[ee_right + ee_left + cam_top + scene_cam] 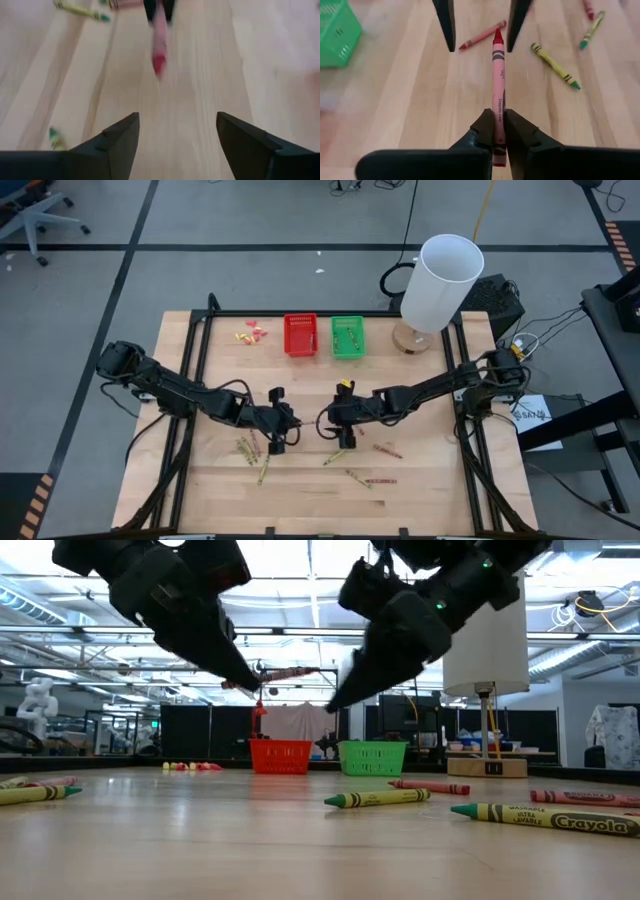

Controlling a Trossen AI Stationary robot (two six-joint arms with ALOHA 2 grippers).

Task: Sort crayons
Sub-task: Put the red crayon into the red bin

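Above mid-table, left gripper clamped on red crayon, tip toward right gripper, fingers apart

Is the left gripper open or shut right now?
Shut. In the left wrist view the left gripper pinches a red crayon between its fingers, lifted above the table.

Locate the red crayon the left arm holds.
The red wax crayon is clamped in the left end effector, above mid-table, pointing at the open right end effector.
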